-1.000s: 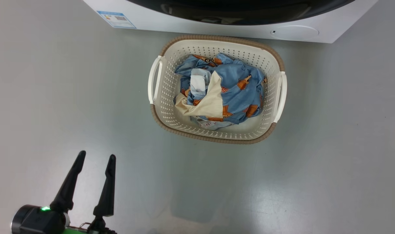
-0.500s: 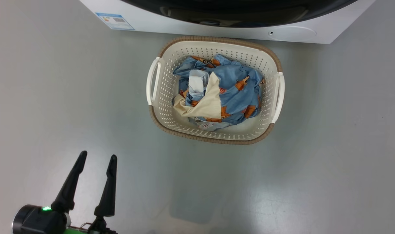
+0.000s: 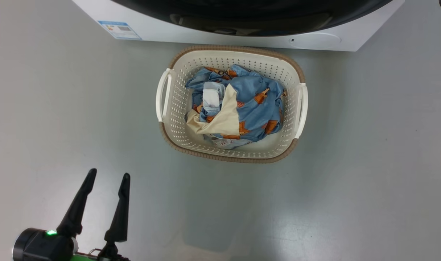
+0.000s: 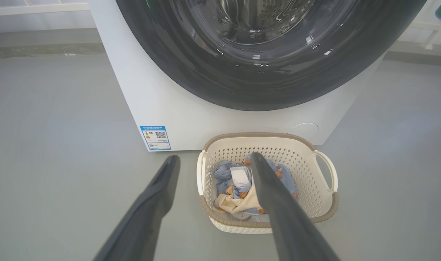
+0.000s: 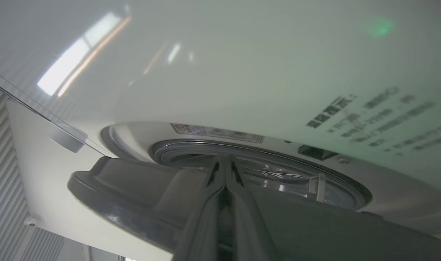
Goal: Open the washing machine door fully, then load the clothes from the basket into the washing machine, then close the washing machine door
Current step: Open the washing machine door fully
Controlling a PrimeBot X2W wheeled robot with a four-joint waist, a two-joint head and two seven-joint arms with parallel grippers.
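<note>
- Your left hand (image 3: 108, 176) hovers nearest you over the bare floor (image 3: 351, 181), its 2 fingers spread wide and holding nothing. Leave it parked there, well apart from the basket, until the door is out of the way.
- The basket (image 3: 227, 158) stands on the floor just in front of the washing machine (image 4: 162, 90), its far rim close under the machine's front. The clothes (image 3: 256, 105) lie bundled in its middle, none over the rim.
- The washing machine door (image 4: 242, 83) looks almost flat to the front in the left wrist view. The right wrist view shows it ajar: its grey inner rim stands off the opening and the clear latch hook (image 5: 316, 186) is out of its slot.
- Your right hand (image 5: 226, 159) is at that door edge with its 2 fingers pressed together. I see nothing clamped between them, and I cannot tell whether the tips are hooked behind the rim.
- The step in hand looks like the 1st one, opening the door fully. Draw the edge round along the hinge's arc rather than straight out, so the fingers don't slip off. Carry on until the opening is wholly clear.
- Mind the basket: the wide door may sweep just above its far rim.
</note>
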